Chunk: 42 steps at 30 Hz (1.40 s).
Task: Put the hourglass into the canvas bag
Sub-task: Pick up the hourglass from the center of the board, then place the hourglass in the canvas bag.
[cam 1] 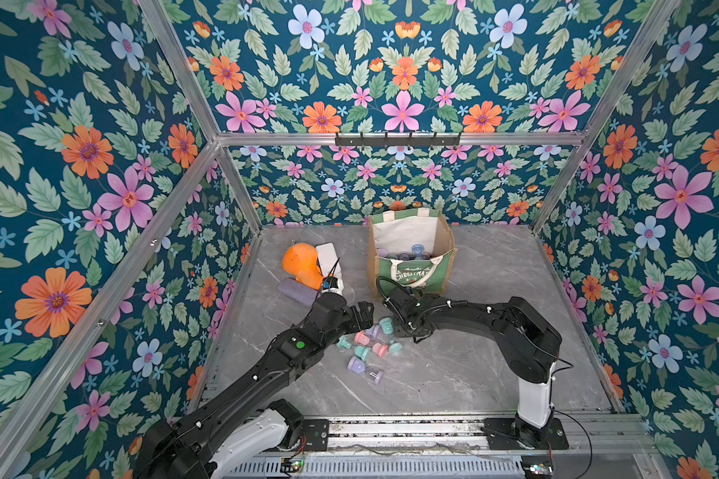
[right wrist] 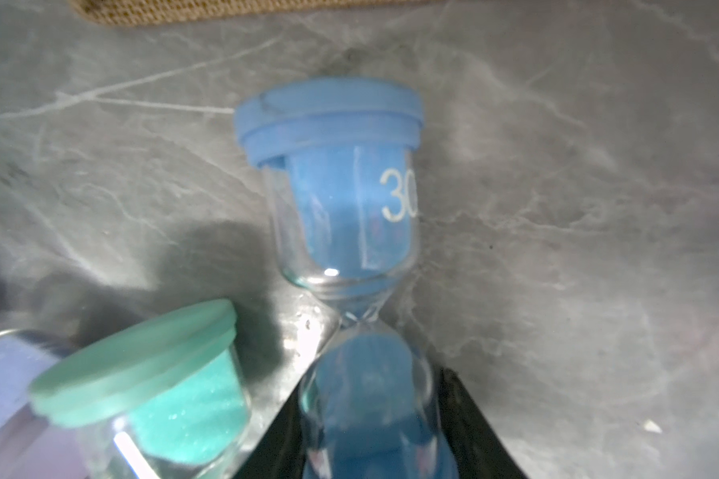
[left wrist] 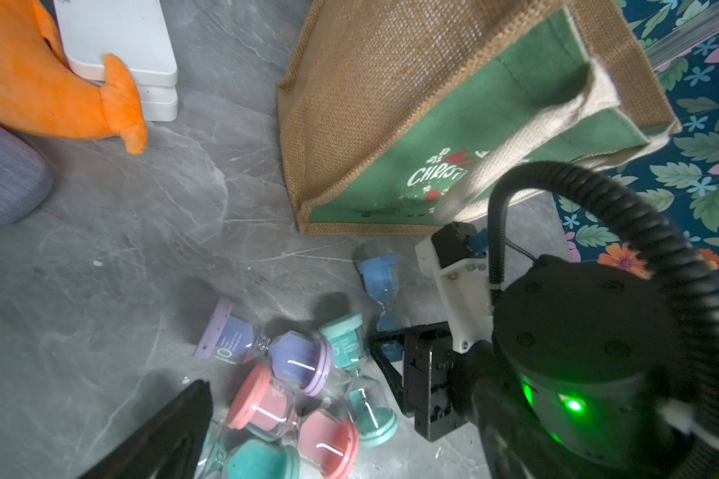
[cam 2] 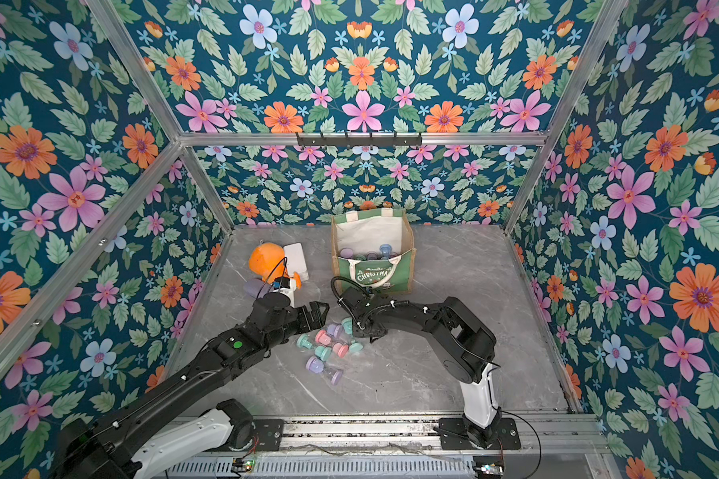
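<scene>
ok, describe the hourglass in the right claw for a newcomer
Start at the green canvas bag. In front of its printed face lies a pastel hourglass pile. The blue hourglass, in the right claw, lies nearest the bag: the pile's only blue one, marked 30.

The lower bulb of the blue hourglass (right wrist: 370, 414) is running off the right wrist picture's edge between dark fingers (right wrist: 474, 435), and in both top views the right end effector (cam 1: 405, 329) is covering it. Hourglasses (cam 1: 407, 253) inside the canvas bag (cam 1: 411, 275) are showing too small to count; the left end effector (cam 1: 366, 317) is showing two cropped fingers (left wrist: 171, 431) in its wrist view
</scene>
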Each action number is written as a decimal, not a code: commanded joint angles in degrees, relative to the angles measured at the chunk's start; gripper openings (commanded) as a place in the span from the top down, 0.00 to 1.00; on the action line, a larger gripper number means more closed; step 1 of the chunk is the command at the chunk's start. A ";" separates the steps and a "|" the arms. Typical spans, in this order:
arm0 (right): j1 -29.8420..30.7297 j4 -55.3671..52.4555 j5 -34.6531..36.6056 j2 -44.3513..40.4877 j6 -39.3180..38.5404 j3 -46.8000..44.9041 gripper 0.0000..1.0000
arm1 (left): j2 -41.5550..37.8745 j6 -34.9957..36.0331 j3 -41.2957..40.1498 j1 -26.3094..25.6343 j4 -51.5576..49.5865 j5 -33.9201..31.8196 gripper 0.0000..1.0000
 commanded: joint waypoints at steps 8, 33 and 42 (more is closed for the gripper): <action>-0.02 -0.65 -1.11 -5.25 -1.34 -1.96 0.64 | -0.49 0.97 1.09 0.07 0.08 -0.07 0.00; -0.17 -8.08 -1.30 -39.51 -4.76 -3.96 0.67 | 2.85 7.25 14.69 0.24 -2.22 -2.36 0.00; -3.26 -9.56 -3.49 -37.53 -8.01 8.51 0.70 | 6.84 8.71 20.73 0.94 0.22 -1.21 0.00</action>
